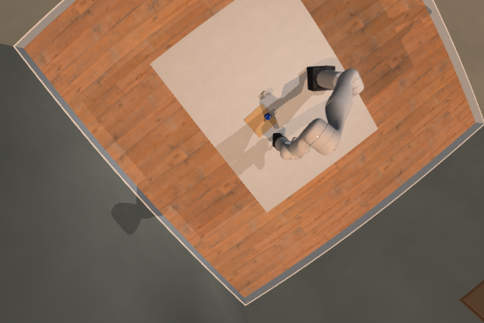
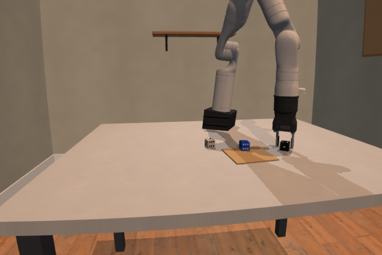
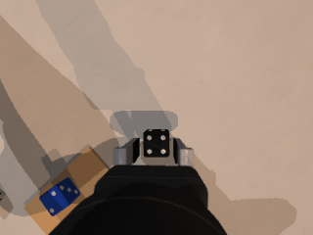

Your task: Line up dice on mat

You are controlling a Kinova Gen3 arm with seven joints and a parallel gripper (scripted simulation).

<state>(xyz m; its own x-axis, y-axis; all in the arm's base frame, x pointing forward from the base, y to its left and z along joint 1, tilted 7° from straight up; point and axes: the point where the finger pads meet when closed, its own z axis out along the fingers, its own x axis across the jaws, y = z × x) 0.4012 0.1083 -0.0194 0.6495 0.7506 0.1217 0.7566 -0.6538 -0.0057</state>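
Observation:
My gripper (image 2: pixel 285 146) (image 3: pixel 156 146) is open and low, with its fingers on either side of the black die (image 2: pixel 284 145) (image 3: pixel 156 142). Gaps show between die and fingers in the wrist view. The black die shows four on top and stands on the table beside the mat. The blue die (image 1: pixel 267 116) (image 2: pixel 244 145) (image 3: pixel 60 197) stands on the orange mat (image 1: pixel 254 120) (image 2: pixel 246 157) (image 3: pixel 90 164), near its edge on the base side. The white die (image 1: pixel 264 94) (image 2: pixel 210 143) stands on the table off the mat. The numbers on top of the blue and white dice are unclear to me.
The robot's black base (image 1: pixel 314 78) (image 2: pixel 219 119) stands on the pale table (image 1: pixel 218 45) (image 2: pixel 138 181), farther back than the dice in the exterior view. The arm's shadow falls across the mat and table. The blue die is the nearest obstacle to my gripper.

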